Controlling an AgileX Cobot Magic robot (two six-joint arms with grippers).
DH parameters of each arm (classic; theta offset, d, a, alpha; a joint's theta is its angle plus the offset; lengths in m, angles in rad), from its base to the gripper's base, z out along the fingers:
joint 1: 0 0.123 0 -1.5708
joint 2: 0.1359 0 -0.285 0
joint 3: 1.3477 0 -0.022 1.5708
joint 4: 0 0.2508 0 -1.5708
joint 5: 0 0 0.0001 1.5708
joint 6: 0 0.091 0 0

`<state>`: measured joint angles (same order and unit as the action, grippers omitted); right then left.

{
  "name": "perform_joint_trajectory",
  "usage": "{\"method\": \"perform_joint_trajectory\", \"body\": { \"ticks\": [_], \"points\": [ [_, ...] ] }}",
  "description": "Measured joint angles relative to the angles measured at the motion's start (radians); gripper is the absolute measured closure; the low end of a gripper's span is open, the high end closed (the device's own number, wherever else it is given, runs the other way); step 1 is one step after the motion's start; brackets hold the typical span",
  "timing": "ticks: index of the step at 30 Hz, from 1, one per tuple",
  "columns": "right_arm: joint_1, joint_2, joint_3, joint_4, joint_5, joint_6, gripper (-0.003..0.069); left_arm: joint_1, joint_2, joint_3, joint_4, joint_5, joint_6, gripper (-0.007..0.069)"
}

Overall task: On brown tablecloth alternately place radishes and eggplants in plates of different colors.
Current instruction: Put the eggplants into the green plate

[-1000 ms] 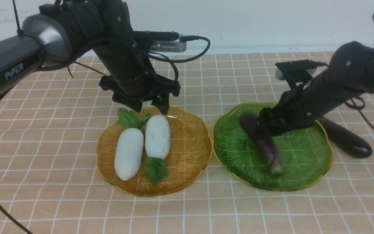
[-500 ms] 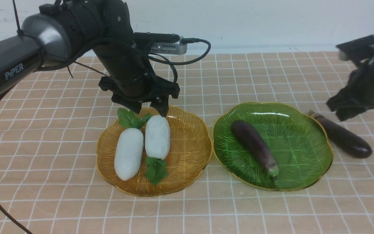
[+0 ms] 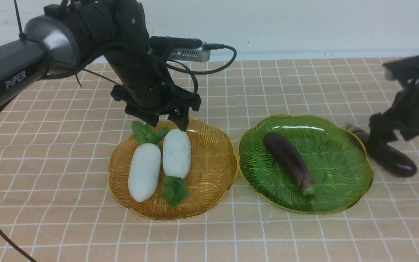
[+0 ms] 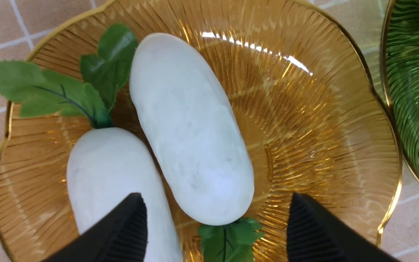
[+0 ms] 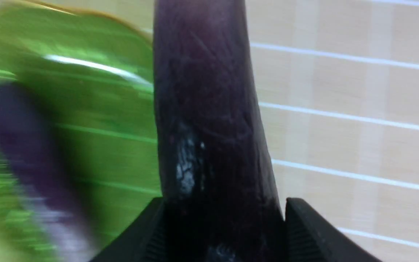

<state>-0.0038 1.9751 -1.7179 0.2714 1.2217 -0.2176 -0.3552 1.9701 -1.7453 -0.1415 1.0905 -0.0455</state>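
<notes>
Two white radishes [image 3: 144, 173] [image 3: 176, 153] lie side by side in the amber plate [image 3: 213, 163], also seen as radishes [image 4: 111, 171] [image 4: 191, 138] on the plate [image 4: 304, 109] in the left wrist view. My left gripper [image 3: 168, 123] [image 4: 215, 198] hangs open just above the plate's far edge, holding nothing. One dark purple eggplant [image 3: 287, 162] lies in the green plate [image 3: 336, 174]. The other eggplant [image 3: 395, 162] [image 5: 206, 109] lies on the brown tablecloth [image 3: 49, 163] right of that plate. My right gripper [image 3: 380, 136] [image 5: 224, 203] is down on its stem half, fingers against both its sides.
The two plates stand almost rim to rim at the middle of the cloth. A white wall runs along the far edge. The left arm's cable loops above the amber plate. The right wrist view is blurred and shows the green plate [image 5: 104, 109] beside the gripped eggplant.
My right gripper let go of the eggplant in the green plate, swung right and came down around the eggplant on the cloth. The left arm has stayed put.
</notes>
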Motion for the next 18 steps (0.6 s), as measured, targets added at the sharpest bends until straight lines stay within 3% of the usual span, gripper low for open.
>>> {"method": "perform_joint_trajectory", "body": {
  "ticks": [5, 12, 18],
  "points": [
    [0.058, 0.004, 0.062, 0.073, 0.003, -0.031, 0.0298, 0.0, 0.0, 0.0, 0.0, 0.0, 0.0, 0.0155],
    [0.15, 0.051, 0.109, 0.029, 0.008, -0.042, 0.0292, 0.0, 0.0, 0.0, 0.0, 0.0, 0.0, 0.0155],
    [0.17, 0.05, 0.116, -0.033, 0.005, 0.039, 0.0132, 0.0, 0.0, 0.0, 0.0, 0.0, 0.0, 0.0155]
  ]
}}
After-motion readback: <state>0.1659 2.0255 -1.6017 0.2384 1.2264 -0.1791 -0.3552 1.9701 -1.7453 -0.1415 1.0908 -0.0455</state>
